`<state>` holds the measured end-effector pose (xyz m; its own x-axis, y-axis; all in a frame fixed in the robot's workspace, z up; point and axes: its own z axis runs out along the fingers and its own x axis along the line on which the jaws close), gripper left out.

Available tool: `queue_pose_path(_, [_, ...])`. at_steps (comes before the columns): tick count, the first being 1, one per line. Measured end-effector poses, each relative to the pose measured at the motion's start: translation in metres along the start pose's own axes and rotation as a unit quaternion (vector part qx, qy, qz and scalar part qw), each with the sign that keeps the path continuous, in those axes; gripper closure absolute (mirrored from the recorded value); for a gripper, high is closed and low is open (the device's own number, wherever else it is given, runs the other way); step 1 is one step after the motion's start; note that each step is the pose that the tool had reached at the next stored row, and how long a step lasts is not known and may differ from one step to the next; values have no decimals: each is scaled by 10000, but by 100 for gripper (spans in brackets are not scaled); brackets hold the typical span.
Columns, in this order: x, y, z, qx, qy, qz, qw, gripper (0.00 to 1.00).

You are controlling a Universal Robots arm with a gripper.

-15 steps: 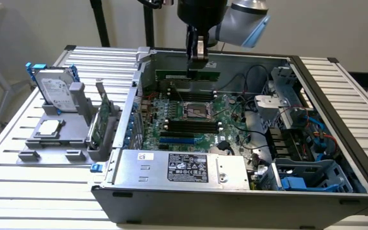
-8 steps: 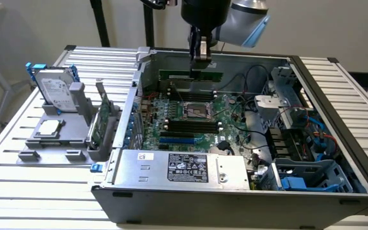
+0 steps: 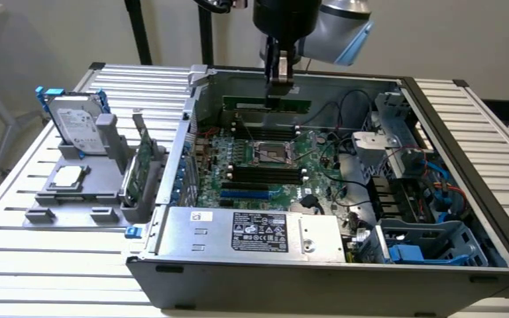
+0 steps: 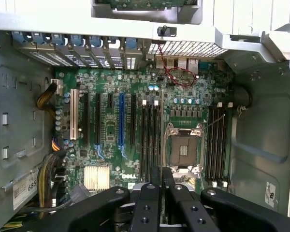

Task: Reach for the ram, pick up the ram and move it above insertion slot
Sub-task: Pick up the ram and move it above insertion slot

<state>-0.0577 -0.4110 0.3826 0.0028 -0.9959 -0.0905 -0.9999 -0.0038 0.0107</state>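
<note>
At the exterior view's left, a silver hard drive (image 3: 76,126) with blue rails is seen standing in a grey holder (image 3: 82,182) on the slatted desk (image 3: 51,262), with a green expansion card (image 3: 140,162) upright just beside it. Toward the middle, the open computer case (image 3: 325,265) is shown with its motherboard (image 3: 268,162) exposed. Above the far side of the case, the hand (image 3: 280,85) is seen pointing down, its fingers brought together on the upper edge of the ram (image 3: 268,104), which hangs level over the board, apart from it. At the exterior view's right, blue drive bays (image 3: 418,248) are visible, and a pale wall behind.

In the wrist view, the black fingers (image 4: 157,193) are seen close together over the motherboard (image 4: 111,135), between the empty processor socket (image 4: 183,147) and the row of black memory slots (image 4: 150,135).
</note>
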Motion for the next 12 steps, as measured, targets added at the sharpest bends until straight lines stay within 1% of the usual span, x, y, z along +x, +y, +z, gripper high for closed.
queue_pose_path(3, [-12,-10,3,24,0,34,10000,87])
queue_pose_path(4, [-14,-10,4,42,0,40,10000,87])
queue_pose_path(5, [-14,-10,5,50,-1,41,10000,87])
queue_pose_path(12, [-15,-10,4,49,-1,43,10000,87])
